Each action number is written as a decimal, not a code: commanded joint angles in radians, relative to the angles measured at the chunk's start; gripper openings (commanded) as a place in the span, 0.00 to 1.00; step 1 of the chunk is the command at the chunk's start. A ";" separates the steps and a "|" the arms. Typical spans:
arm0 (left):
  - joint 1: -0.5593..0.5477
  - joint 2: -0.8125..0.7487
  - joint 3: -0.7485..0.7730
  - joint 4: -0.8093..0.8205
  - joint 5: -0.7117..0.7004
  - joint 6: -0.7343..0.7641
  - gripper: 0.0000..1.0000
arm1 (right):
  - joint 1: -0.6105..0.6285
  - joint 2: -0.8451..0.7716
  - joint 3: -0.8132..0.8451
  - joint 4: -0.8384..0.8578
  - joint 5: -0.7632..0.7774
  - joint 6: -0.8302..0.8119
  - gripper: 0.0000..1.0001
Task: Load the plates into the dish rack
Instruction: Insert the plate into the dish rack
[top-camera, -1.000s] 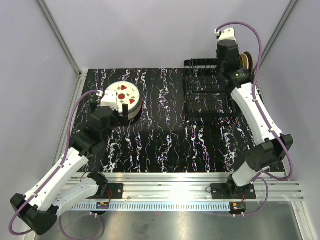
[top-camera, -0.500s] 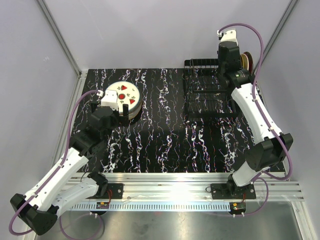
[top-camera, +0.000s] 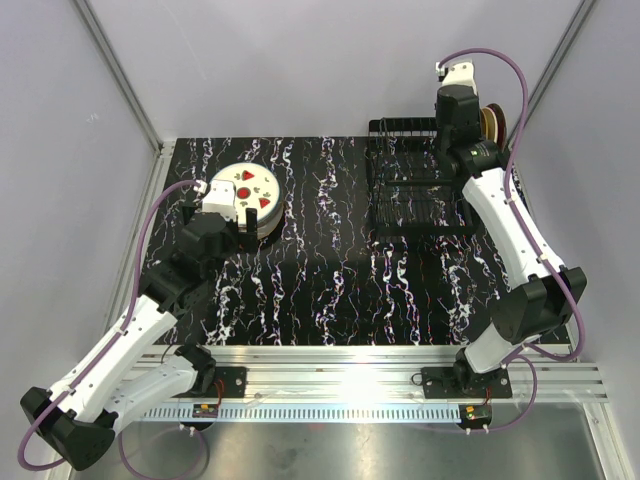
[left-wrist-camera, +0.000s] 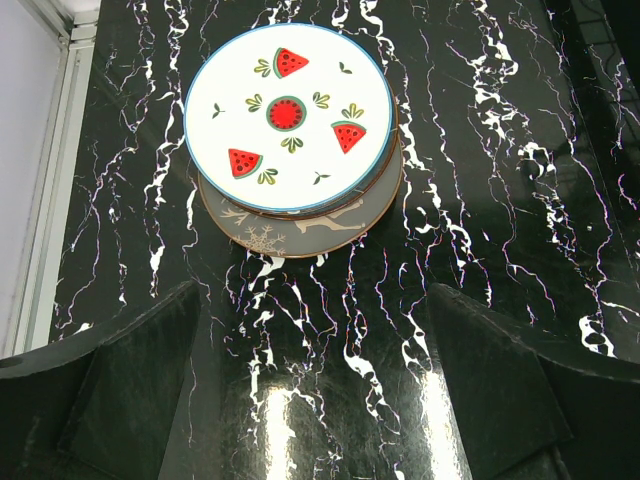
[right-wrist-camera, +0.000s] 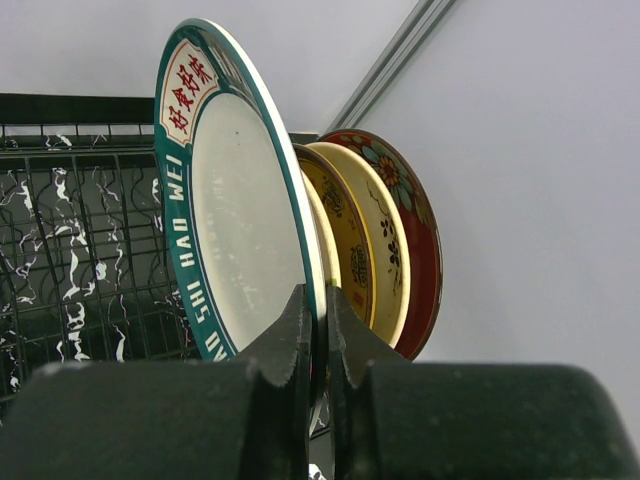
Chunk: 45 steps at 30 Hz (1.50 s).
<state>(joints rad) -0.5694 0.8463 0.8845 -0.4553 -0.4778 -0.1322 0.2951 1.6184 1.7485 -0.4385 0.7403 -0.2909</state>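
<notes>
Right arm: the right gripper is clamped on the lower rim of a teal-rimmed plate, one finger on each face, with almost no gap between them. The plate stands on edge, cream face to the left in the wrist view, with red lettering on a white panel at the top of its rim. Whether its lower edge sits in a slot cannot be determined; the fingers hide it.

Just behind it stand two cream plates, a yellow plate and a red floral plate, all upright and close together. All of them are at the far right end of the dish rack, which sits on the far right part of the table. The remaining rack prongs in view carry nothing.

Left arm: the left gripper has its fingers spread wide apart and holds nothing. It hangs above the table surface just on the near side of a plate stack, not touching it.

Stack: the watermelon plate lies flat on top. A grey plate with a brown rim and white branch pattern shows beneath it, offset toward the gripper. The stack lies on the far left part of the table, well apart from the rack.
</notes>
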 joint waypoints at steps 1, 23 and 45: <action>-0.004 0.004 0.050 0.030 0.015 -0.012 0.99 | -0.010 -0.045 -0.003 0.009 -0.012 0.002 0.03; -0.004 0.008 0.051 0.027 0.025 -0.012 0.99 | -0.010 -0.057 0.011 -0.026 -0.016 0.016 0.31; -0.004 0.016 0.047 0.027 0.007 -0.007 0.99 | -0.010 -0.173 0.109 -0.186 -0.301 0.186 0.54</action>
<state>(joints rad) -0.5697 0.8543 0.8845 -0.4561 -0.4667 -0.1322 0.2920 1.5047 1.8133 -0.5980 0.5682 -0.1810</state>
